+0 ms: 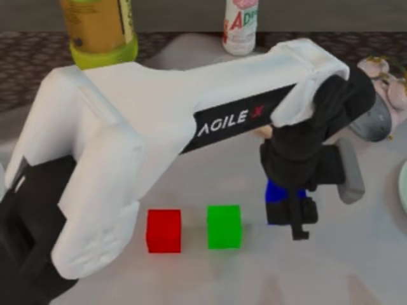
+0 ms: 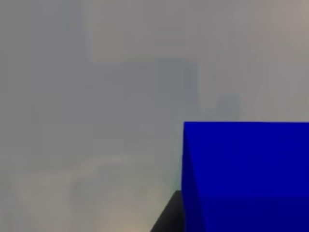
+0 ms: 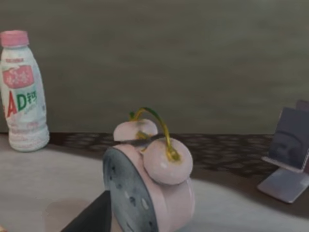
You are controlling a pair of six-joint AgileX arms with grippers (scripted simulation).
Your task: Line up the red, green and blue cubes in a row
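The red cube point(image 1: 163, 230) and the green cube point(image 1: 224, 226) sit side by side on the table near the front, a small gap between them. To the right of the green cube, the blue cube point(image 1: 276, 191) peeks out from under my left gripper point(image 1: 291, 219), which is reaching across from the left. In the left wrist view the blue cube point(image 2: 246, 174) looms large, and a dark finger point(image 2: 169, 220) lies flat against its side. The left gripper is shut on it. My right arm is out of the top view. Only a dark sliver of the right gripper point(image 3: 91, 217) shows in the right wrist view.
A yellow-green bottle point(image 1: 102, 32) and a white AD bottle point(image 1: 240, 25) stand at the back. A pink alarm clock point(image 1: 381, 95) sits at the right, close behind the left wrist. The right wrist view shows the clock point(image 3: 149, 179), the bottle point(image 3: 21, 92) and a grey stand point(image 3: 289, 164).
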